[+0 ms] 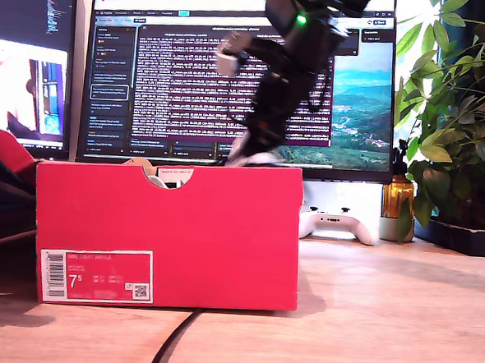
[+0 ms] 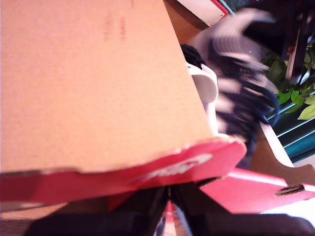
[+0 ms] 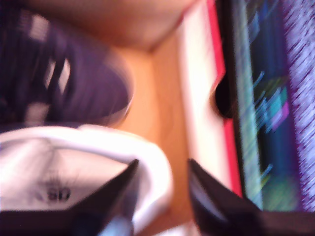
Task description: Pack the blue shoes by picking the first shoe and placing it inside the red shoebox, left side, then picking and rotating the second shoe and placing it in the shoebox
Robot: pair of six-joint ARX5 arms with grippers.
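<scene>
The red shoebox stands at the front of the exterior view, and something white shows in its notch. An arm reaches down behind its front rim. It is my second arm. My second gripper is open inside the box, over the bare floor near the notched wall. One finger lies against a shoe's white part. A navy shoe lies beyond it, blurred. My first gripper is shut on the red edge of the lid. A blurred blue shoe shows past that edge.
The red lid sticks up at the exterior view's left. Two monitors stand behind the box. A white game controller, an amber bottle and a plant are at the exterior view's right. A black cable crosses the wooden table.
</scene>
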